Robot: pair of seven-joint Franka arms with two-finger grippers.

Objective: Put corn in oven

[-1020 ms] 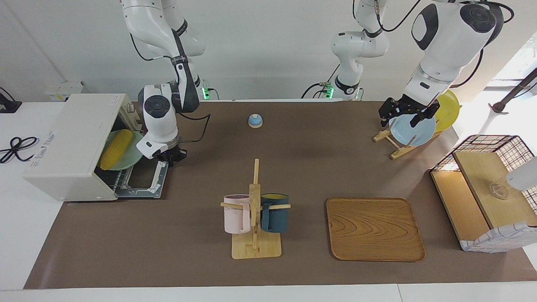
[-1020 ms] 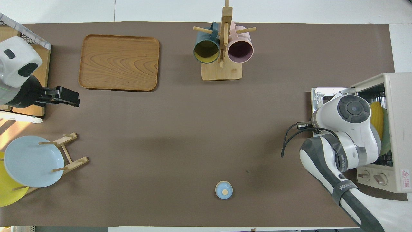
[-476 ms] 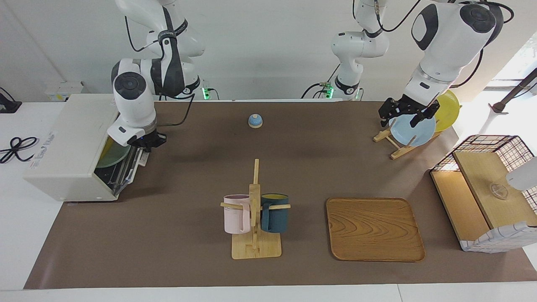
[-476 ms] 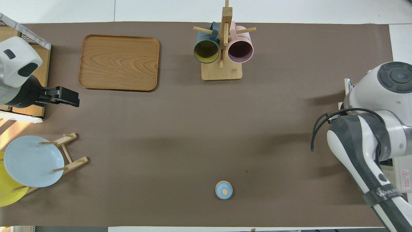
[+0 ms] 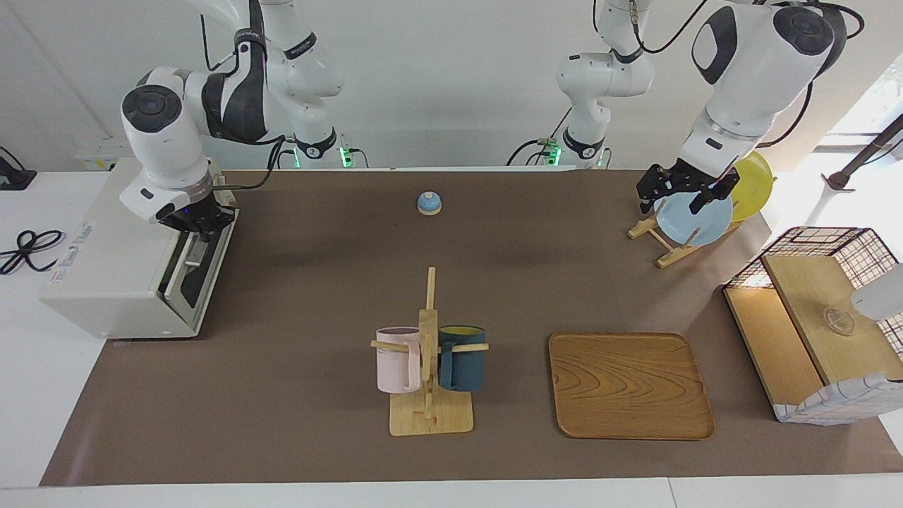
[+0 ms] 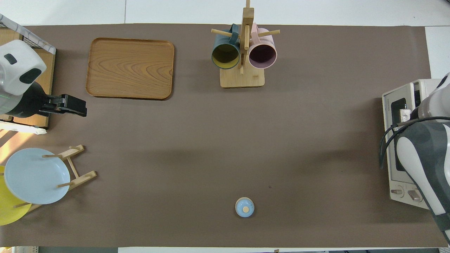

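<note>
The off-white oven (image 5: pixel 116 268) stands at the right arm's end of the table. Its front door (image 5: pixel 192 275) is up, shut or very nearly so, with the dark glass window (image 6: pixel 399 105) facing the table. The corn is hidden inside. My right gripper (image 5: pixel 197 220) is shut and rests against the top edge of the door; from overhead the arm covers it. My left gripper (image 5: pixel 676 196) hangs open and holds nothing, in the air over the plate rack; the overhead view shows this left gripper (image 6: pixel 72 106) between the rack and the wooden tray.
A mug rack (image 5: pixel 429 367) with a pink and a dark blue mug stands mid-table, beside a wooden tray (image 5: pixel 630 384). A small blue knobbed lid (image 5: pixel 429 203) lies near the robots. A blue plate (image 5: pixel 698 220), a yellow plate (image 5: pixel 753 185) and a wire-and-wood basket (image 5: pixel 818 317) sit at the left arm's end.
The oven door swung up from lying flat open to nearly shut, with my right gripper rising along with it. The corn and its green plate went out of sight. The left arm stayed still.
</note>
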